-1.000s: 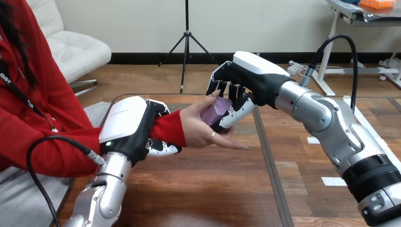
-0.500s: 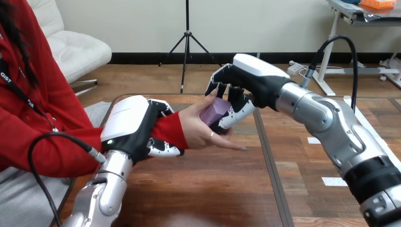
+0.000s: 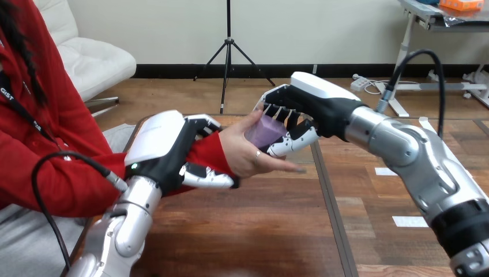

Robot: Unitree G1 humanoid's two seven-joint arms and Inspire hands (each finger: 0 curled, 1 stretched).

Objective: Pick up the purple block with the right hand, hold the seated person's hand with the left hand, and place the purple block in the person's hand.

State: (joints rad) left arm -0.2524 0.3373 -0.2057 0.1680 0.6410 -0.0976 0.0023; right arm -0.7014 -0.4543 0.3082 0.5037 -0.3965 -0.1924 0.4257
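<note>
The purple block (image 3: 264,130) is up off the surface, held between the thumb and fingers of the person's hand (image 3: 245,157), with the person's thumb (image 3: 247,121) raised along its left side. The right hand (image 3: 316,105) reaches in from the right and is opening around the block: its fingers (image 3: 281,109) curl over the top and its thumb (image 3: 290,140) comes in from below, so the robot's hand and the person's hand are both on the block. The person's hand is held out thumb up above the wooden surface (image 3: 259,231), fingertips pointing right. Further left, the left hand (image 3: 161,147) is opening around the person's wrist (image 3: 210,154) over the red sleeve, fingers across the top and thumb underneath, its silver forearm (image 3: 130,228) rising from the bottom edge
</note>
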